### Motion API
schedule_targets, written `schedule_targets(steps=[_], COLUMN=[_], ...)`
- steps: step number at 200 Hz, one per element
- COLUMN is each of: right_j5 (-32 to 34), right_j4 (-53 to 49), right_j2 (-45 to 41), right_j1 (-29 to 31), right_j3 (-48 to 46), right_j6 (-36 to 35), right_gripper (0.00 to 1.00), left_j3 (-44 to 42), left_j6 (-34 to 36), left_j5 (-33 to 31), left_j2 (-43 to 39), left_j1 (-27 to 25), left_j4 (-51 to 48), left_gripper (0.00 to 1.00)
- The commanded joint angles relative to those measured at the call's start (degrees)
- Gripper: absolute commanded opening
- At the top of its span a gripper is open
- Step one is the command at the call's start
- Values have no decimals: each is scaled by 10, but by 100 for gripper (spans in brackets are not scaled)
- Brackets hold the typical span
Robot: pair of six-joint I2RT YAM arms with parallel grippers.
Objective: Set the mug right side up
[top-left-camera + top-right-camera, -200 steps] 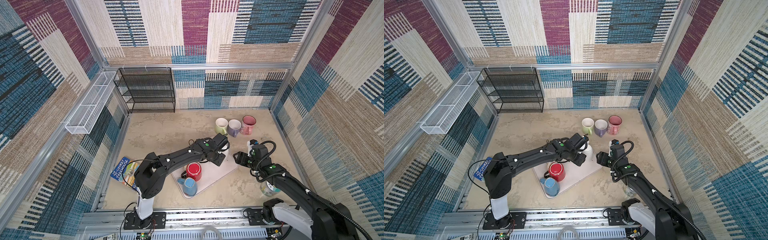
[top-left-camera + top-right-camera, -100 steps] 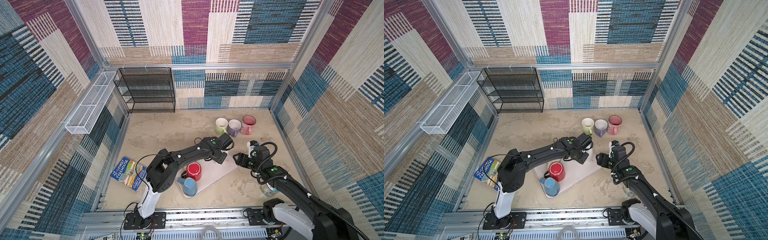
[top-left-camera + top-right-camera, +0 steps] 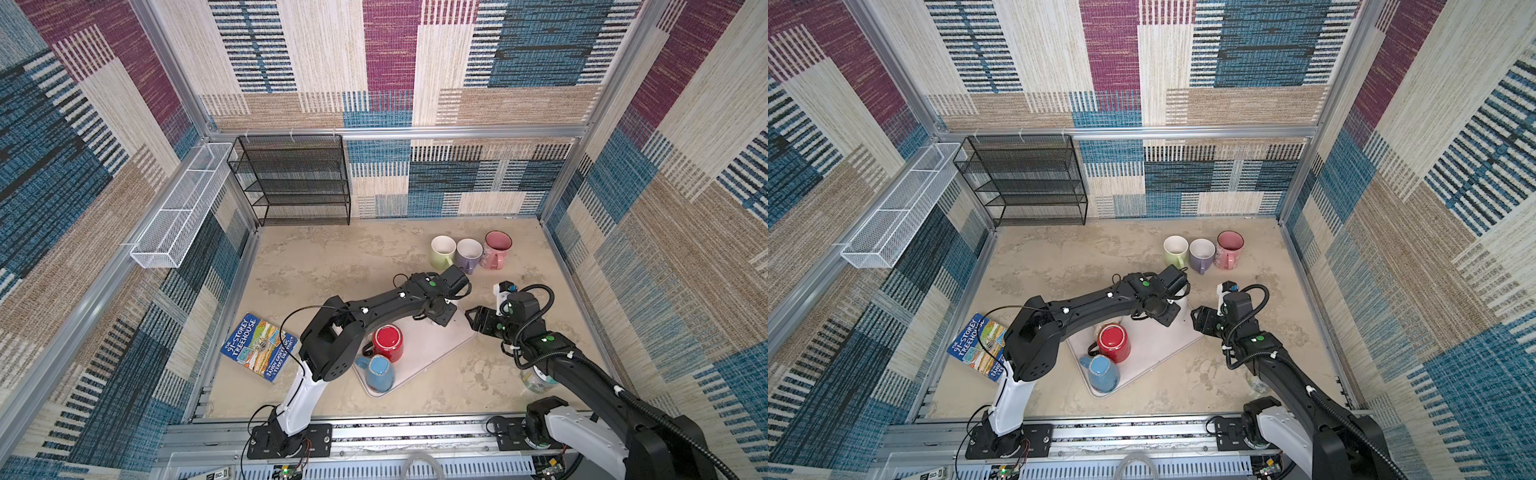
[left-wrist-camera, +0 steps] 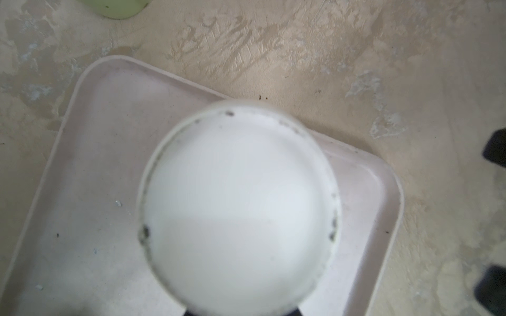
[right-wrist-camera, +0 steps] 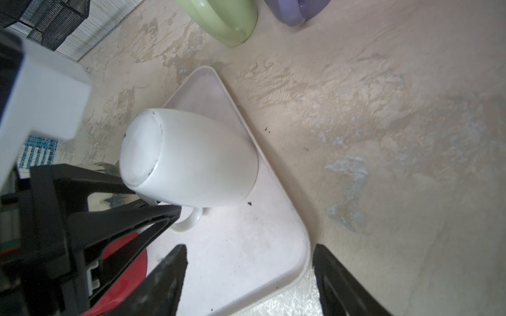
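**1. White mug.** The white mug [image 5: 191,161] stands upside down, base up, on the far right corner of the tray [image 3: 432,349]. Its handle [image 5: 189,221] faces the tray's interior. In both top views the left arm [image 3: 374,305] covers most of it. In the left wrist view its round base [image 4: 238,208] fills the middle, blurred.

**2. Left jaws.** The left jaws are narrow. The left arm reaches across the tray from its near left side. The 2 black fingers [image 5: 123,217] lie at the mug's handle side. 1 tip touches the handle and the other rests against the mug wall next to it. I cannot tell whether the handle is actually clamped.

**3. Right jaws.** The right jaws are wide, with nothing between them. The right arm [image 3: 552,357] sets them low, just off the tray's right edge, facing the white mug. Their fingers [image 5: 169,273] are apart from the mug.

**4. Other items.**
- The red mug [image 3: 387,341] and the blue mug [image 3: 379,372] stand on the tray's near half, just beside each other.
- Beyond the tray's far edge, 3 mugs stand mouth up in 1 row on the bench [image 3: 332,257]: a green mug [image 3: 441,251], a purple mug [image 3: 468,253] and a pink mug [image 3: 495,249].
- A book [image 3: 259,347] lies flat on the bench, left of the tray.
- A black wire rack [image 3: 291,178] stands well beyond the tray, against the back wall.
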Motion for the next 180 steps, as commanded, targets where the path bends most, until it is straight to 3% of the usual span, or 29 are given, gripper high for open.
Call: schedule_targets(steps=[1,63,96,180], right_j5=[-5,-9,-10,-40], right_j4=[23,26,26,43], right_j2=[-2,-5,-6,-47], right_j1=[0,0,1,0], right_j3=[-2,-4,-4,-6], right_j6=[-4,-5,-5,-12], right_gripper=[75,75,75,75], left_j3=[8,27,29,5], left_j6=[10,14,18,26], left_j5=[-12,-9,-8,14], left_j2=[3,13,13,-33], left_j1=[1,1,0,1], left_j4=[-8,-16,-19,-31], left_gripper=[30,21,0,0])
